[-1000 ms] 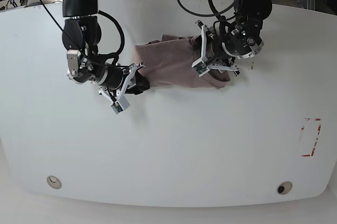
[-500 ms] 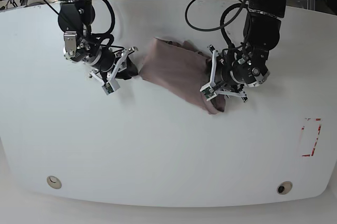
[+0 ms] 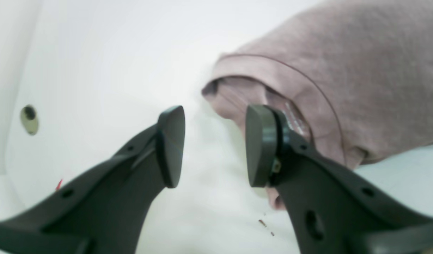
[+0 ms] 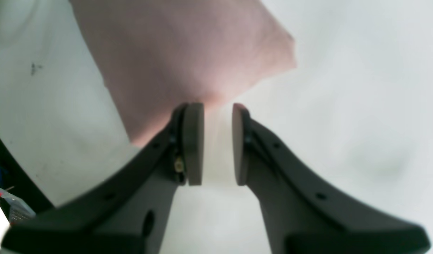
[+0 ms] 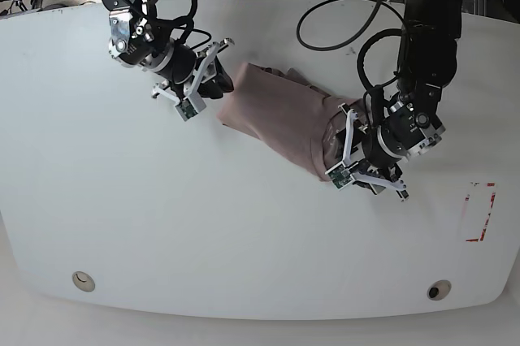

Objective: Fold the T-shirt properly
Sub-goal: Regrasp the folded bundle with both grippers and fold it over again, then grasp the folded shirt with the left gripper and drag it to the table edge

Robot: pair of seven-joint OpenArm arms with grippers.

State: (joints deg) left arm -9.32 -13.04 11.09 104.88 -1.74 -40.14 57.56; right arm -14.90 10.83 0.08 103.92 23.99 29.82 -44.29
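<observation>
Where pincers point(image 5: 213, 84) gape, T-shirt point(image 5: 280, 114) adjoins.

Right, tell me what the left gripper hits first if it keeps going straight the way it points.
The left gripper stands open, with bare table between its fingers. The folded T-shirt lies just ahead on one side, beside one fingertip. Going straight, it would probably brush the T-shirt's neck edge, though depth is unclear.
</observation>
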